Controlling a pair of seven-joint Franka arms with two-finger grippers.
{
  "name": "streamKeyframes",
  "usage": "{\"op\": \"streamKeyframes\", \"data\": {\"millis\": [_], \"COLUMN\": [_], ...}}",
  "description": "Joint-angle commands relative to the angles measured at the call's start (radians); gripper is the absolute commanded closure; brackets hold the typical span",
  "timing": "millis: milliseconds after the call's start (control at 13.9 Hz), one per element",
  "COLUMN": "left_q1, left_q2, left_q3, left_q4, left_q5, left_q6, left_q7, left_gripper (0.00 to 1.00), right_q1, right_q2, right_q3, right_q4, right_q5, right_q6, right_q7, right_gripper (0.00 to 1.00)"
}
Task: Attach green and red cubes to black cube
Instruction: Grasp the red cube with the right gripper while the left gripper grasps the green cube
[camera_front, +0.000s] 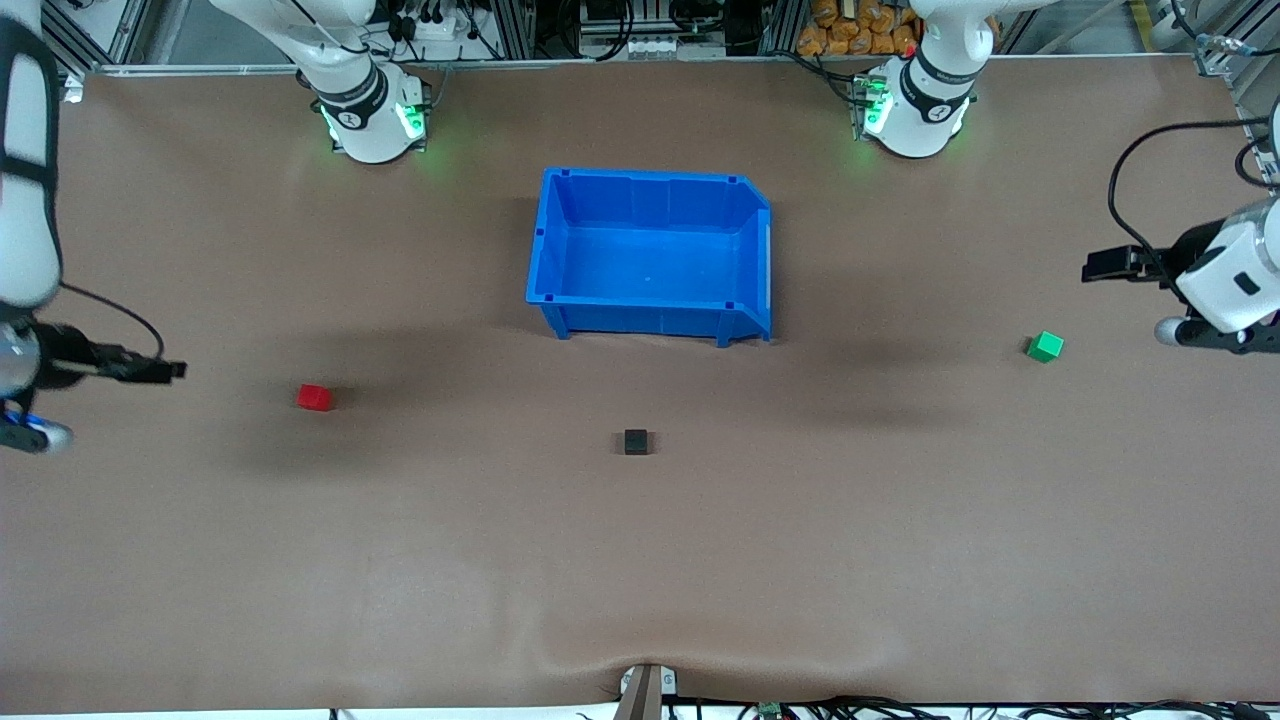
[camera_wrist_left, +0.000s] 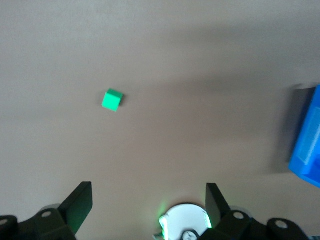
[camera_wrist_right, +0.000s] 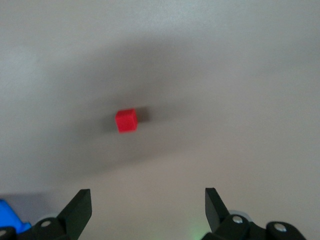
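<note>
On the counter (camera_front: 400, 560), the black cube (camera_front: 636, 441) sits between the red cube (camera_front: 314, 397) and green cube (camera_front: 1045, 346), well apart. Left pincer (camera_wrist_left: 145, 200) and right pincer (camera_wrist_right: 145, 200) both hover spread wide, above green and red respectively.

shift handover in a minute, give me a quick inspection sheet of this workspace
surface: brown table, a ripple at the edge nearest the front camera
job's things: red cube, black cube and green cube lie apart, none joined
clutter: blue bin, nothing seen inside
grippers: left gripper open over the table near the green cube; right gripper open over the table near the red cube
cables: black cable at the left arm's end
surroundings: metal framing along the table edge by the bases
</note>
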Motion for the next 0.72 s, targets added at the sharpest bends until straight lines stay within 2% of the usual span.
{"op": "streamKeyframes", "data": {"millis": [0, 144, 361, 577, 649], "left_q1": [0.059, 0.117, 0.187, 0.208, 0.228], "left_q2": [-0.025, -0.023, -0.019, 0.006, 0.009], "left_q3": [-0.009, -0.011, -0.011, -0.009, -0.008], "left_q4": [-0.116, -0.214, -0.399, -0.592, -0.652], "left_q5": [0.018, 0.018, 0.018, 0.018, 0.018], "left_q6": [0.124, 0.277, 0.559, 0.867, 0.964], "left_q7": [0.102, 0.188, 0.306, 0.372, 0.395], "left_gripper": [0.00, 0.00, 0.00, 0.00, 0.00], "right_q1": [-0.050, -0.031, 0.037, 0.101, 0.132], "right_q2": [0.087, 0.113, 0.165, 0.199, 0.199], "right_q3": [0.017, 0.018, 0.020, 0.021, 0.020], "right_q4": [0.037, 0.028, 0.011, -0.009, -0.045], "right_q5": [0.043, 0.060, 0.065, 0.062, 0.057], "right_q6": [0.040, 0.082, 0.079, 0.112, 0.159], "right_q7": [-0.008, 0.016, 0.212, 0.185, 0.182], "right_gripper": [0.00, 0.00, 0.00, 0.00, 0.00]}}
